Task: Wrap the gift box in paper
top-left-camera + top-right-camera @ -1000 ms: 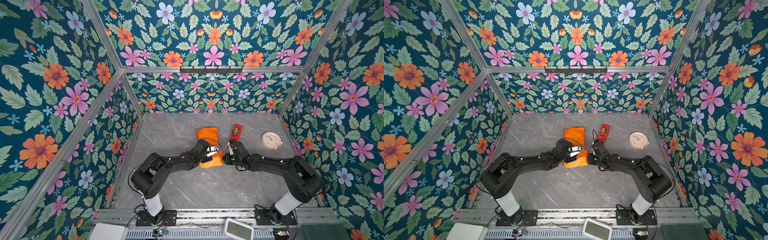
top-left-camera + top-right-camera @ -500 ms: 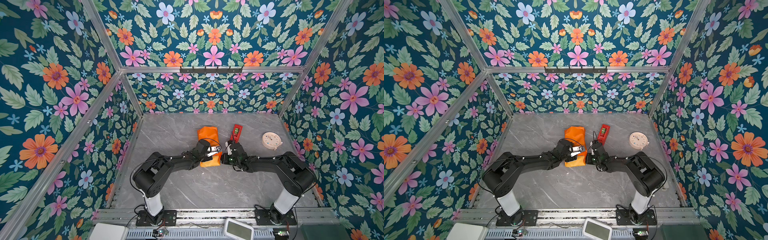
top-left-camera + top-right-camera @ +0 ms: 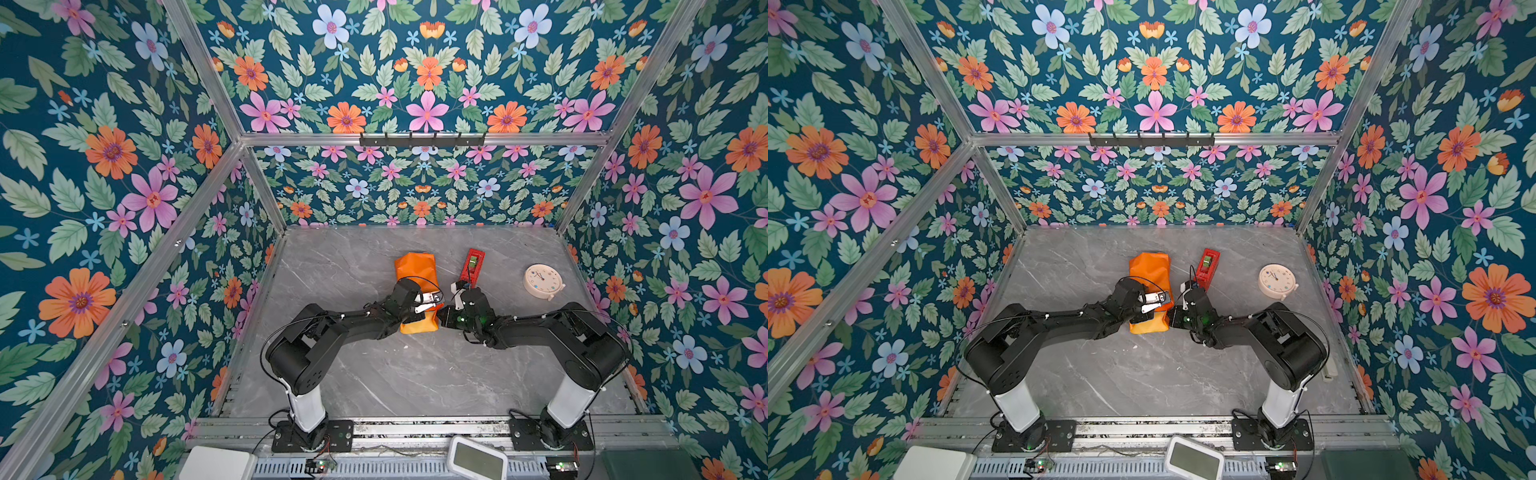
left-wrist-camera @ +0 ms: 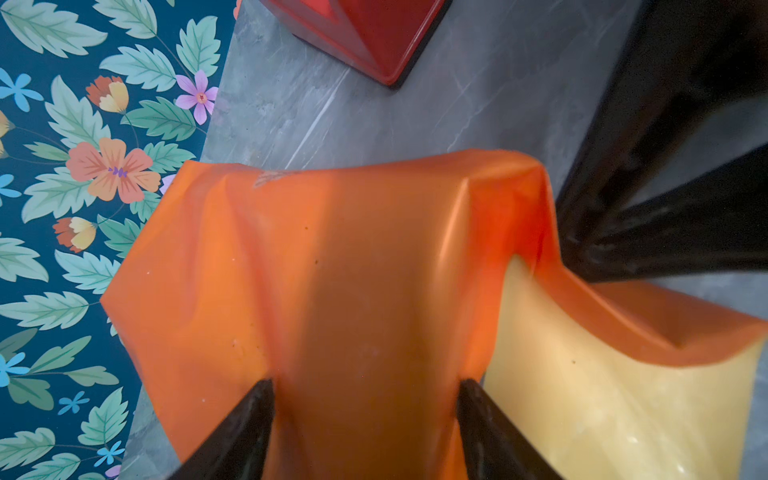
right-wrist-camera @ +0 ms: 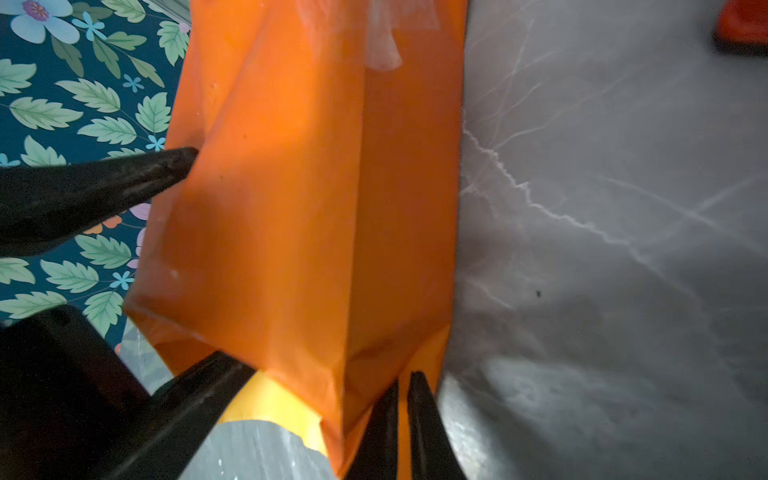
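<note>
1. Left end effector (image 4: 365, 390), jaws apart, plants both tips on the top of the orange bundle, seemingly to pin it to the table (image 3: 395, 374) while the open end is worked.
2. Paper (image 3: 415, 270) lies mid-table between the two arms, folded into a long bundle. The glossy orange face is outward, creased and puckered at the corners, and the duller yellow inner face shows at the unsealed end nearest the arm bases. A patch of what looks like clear tape (image 5: 380, 45) sits on the far part of the wrap. The box is hidden. Judging by the squared bulk, it lies inside the bundle.
3. Right end effector (image 5: 404, 395), jaws all but together, is clamped on a thin flap of the paper at a corner of the open end. It is likely placed there to draw the flap taut for folding over. The sheet looks thin and slick, so a hard pull could tear it or slide the bundle.
4. Dispenser (image 3: 472, 266), narrow and red, apparently hard plastic, stands just beyond the right wrist, handy for sealing the end.
5. Clock (image 3: 542, 281), round and cream-coloured, lies well apart to the right and appears to play no part in the job.
</note>
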You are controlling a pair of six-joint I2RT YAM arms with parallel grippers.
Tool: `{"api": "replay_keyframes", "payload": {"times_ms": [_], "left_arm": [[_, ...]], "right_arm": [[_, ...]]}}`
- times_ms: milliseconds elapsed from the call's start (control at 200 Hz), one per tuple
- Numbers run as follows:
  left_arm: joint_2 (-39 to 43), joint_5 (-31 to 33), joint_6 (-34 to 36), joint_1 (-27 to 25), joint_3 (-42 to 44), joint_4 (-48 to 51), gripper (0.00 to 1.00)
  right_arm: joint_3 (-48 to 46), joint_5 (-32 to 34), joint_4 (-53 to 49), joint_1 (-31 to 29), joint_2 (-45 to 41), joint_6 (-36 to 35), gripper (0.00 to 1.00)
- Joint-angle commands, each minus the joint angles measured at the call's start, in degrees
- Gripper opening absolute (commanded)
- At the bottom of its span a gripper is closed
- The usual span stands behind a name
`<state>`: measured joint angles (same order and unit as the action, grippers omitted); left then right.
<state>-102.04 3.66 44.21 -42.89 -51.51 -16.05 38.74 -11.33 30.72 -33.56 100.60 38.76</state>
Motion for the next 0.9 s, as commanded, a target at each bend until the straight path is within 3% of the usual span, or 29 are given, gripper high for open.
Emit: {"api": "replay_keyframes", "payload": {"times_ms": [0, 895], "left_arm": [[-1.13, -3.08, -0.26, 0.11, 0.79, 15.79, 0.7], [-1.1, -3.22, 0.07, 0.13, 0.49, 16.23, 0.69]], "right_arm": [[0.28, -0.19, 3.43, -0.46, 0.66, 0.66, 0.1], [-1.66, 3.92, 10.0, -2.03, 3.4, 0.81, 0.07]]}}
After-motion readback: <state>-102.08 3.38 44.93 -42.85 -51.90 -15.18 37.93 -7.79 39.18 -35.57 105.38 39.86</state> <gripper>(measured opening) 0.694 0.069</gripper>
